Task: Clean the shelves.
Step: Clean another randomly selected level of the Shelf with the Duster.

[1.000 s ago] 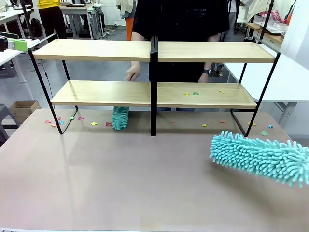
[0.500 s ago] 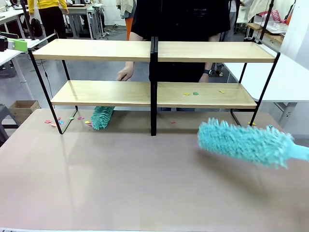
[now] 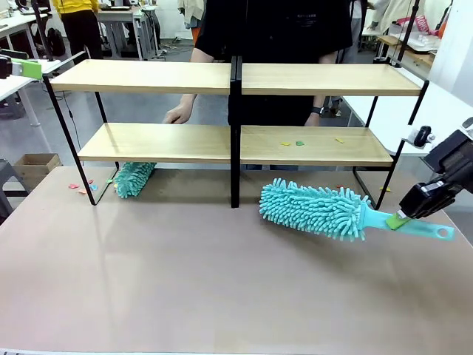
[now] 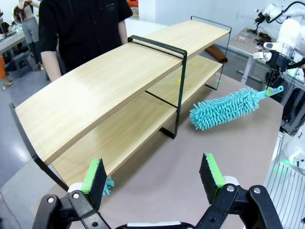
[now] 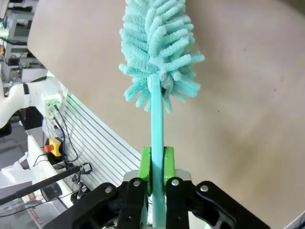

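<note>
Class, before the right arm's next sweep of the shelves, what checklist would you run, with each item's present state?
1. Right gripper shut on duster handle: ok.
2. Duster head clear of shelves frame: ok.
3. Lower right board free of scraps: not ok, several lie there.
4. Person's hand away from that board: not ok, the one with the watch is right behind it.
5. Left gripper open, off the shelves: ok.

Big duster (image 3: pixel 314 209) swung left from the right end of the shelves (image 3: pixel 155 143) to before their middle post, right claw (image 3: pixel 403 218) come into view on its handle, small duster (image 3: pixel 133 179) slid left under the lower board toward the left leg, person's hand (image 3: pixel 177 115) following.
</note>
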Robot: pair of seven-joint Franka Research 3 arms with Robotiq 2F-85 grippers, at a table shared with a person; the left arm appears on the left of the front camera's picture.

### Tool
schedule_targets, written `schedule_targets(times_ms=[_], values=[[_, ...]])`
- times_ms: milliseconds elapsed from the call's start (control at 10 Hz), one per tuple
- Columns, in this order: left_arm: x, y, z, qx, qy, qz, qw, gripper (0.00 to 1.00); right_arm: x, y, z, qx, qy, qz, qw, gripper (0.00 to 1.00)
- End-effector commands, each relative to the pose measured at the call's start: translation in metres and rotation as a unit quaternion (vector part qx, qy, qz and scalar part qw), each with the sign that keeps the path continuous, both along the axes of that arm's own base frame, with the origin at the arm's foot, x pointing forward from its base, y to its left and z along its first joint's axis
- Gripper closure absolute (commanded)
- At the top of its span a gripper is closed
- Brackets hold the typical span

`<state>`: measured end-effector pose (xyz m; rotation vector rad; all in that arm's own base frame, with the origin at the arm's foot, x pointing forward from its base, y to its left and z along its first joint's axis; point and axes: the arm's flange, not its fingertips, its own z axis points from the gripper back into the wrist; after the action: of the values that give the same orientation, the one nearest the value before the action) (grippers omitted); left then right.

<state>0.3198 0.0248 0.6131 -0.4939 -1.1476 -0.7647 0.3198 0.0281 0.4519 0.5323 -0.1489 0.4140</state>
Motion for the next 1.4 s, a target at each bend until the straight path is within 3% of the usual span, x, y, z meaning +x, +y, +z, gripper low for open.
schedule_targets(times_ms=[0,100,400,700,1300], values=[[0.001,0.000,-0.001,-0.001,0.001,-0.002,1.000,0.00,-0.002,-0.001,0.004,0.001,-0.004,-0.001,1.000,0.88],[0.001,0.000,-0.001,-0.001,0.001,-0.002,1.000,0.00,-0.004,-0.009,0.004,-0.026,-0.041,-0.039,0.998,0.88],[0.001,0.000,-0.001,-0.001,0.001,-0.002,1.000,0.00,0.009,0.007,-0.024,0.014,-0.090,-0.070,0.993,0.88],[0.001,0.000,-0.001,-0.001,0.001,-0.002,1.000,0.00,0.023,0.020,-0.053,0.018,-0.057,-0.062,0.996,0.88],[0.001,0.000,-0.001,-0.001,0.001,-0.002,1.000,0.00,0.041,0.065,-0.095,0.059,-0.082,-0.069,0.993,0.88]])
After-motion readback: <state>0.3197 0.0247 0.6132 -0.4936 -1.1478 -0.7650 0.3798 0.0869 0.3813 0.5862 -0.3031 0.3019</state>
